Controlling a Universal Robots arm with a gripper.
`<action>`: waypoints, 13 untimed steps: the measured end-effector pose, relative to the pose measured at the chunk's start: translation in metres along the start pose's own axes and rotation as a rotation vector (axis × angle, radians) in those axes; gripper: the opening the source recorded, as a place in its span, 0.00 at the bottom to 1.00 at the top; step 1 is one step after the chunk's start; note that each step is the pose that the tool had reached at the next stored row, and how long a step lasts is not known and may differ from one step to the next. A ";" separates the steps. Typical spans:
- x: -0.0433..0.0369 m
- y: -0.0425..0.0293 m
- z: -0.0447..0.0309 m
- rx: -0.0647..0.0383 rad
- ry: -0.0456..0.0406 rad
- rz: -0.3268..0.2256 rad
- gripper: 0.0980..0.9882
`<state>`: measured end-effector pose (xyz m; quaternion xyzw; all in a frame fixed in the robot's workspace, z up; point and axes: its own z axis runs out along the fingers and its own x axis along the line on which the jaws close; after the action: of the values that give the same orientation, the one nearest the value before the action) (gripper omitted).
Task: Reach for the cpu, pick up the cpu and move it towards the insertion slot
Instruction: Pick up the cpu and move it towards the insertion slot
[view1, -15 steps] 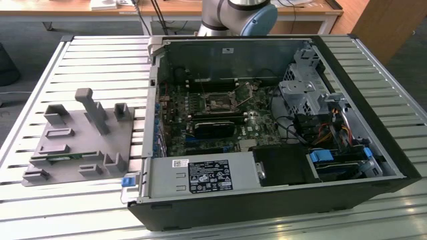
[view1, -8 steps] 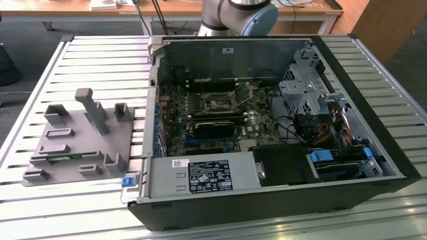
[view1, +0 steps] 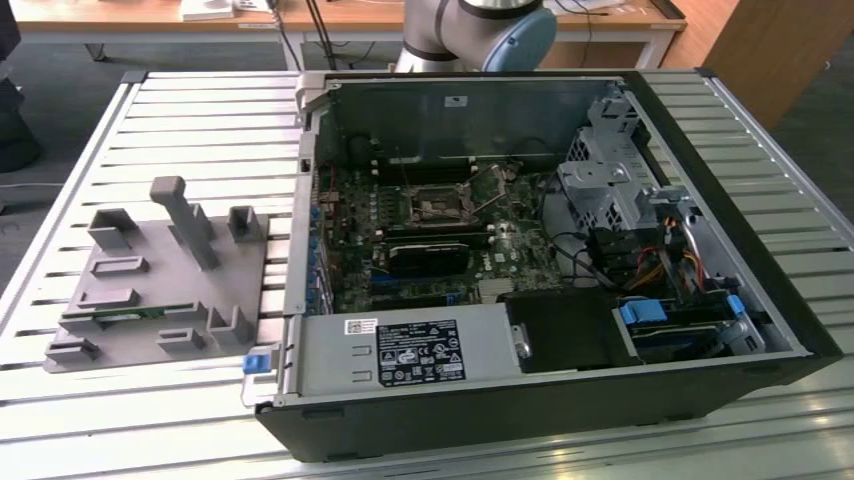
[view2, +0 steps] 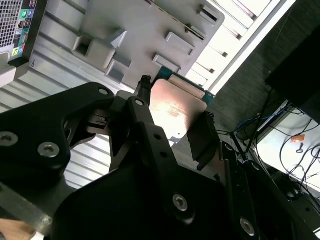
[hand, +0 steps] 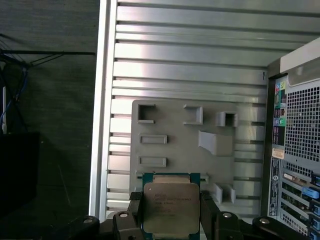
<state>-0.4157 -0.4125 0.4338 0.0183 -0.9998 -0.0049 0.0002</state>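
Hand (hand: 171, 210) is clenching the cpu (hand: 171, 206) by two opposite edges, carrying it in the air above the grey fixture (hand: 185, 145) on the slatted tabletop (hand: 190, 70), beside the open computer case (view1: 534, 250). Judging by this, pickup is done and transport is under way. Reaching the insertion slot (view1: 437, 205) on the motherboard is calling for travel across into the case, keeping the chip level.

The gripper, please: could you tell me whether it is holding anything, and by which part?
The gripper holds the cpu, clamped by two opposite side edges, above the grey fixture.
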 end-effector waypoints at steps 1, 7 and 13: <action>-0.0008 0.0000 0.0000 0.000 0.0001 0.000 0.50; -0.0062 -0.0002 0.0000 0.000 0.0000 0.000 0.50; -0.0138 -0.0005 -0.0001 0.000 0.0001 0.000 0.50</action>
<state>-0.4018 -0.4125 0.4338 0.0182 -0.9998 -0.0048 0.0003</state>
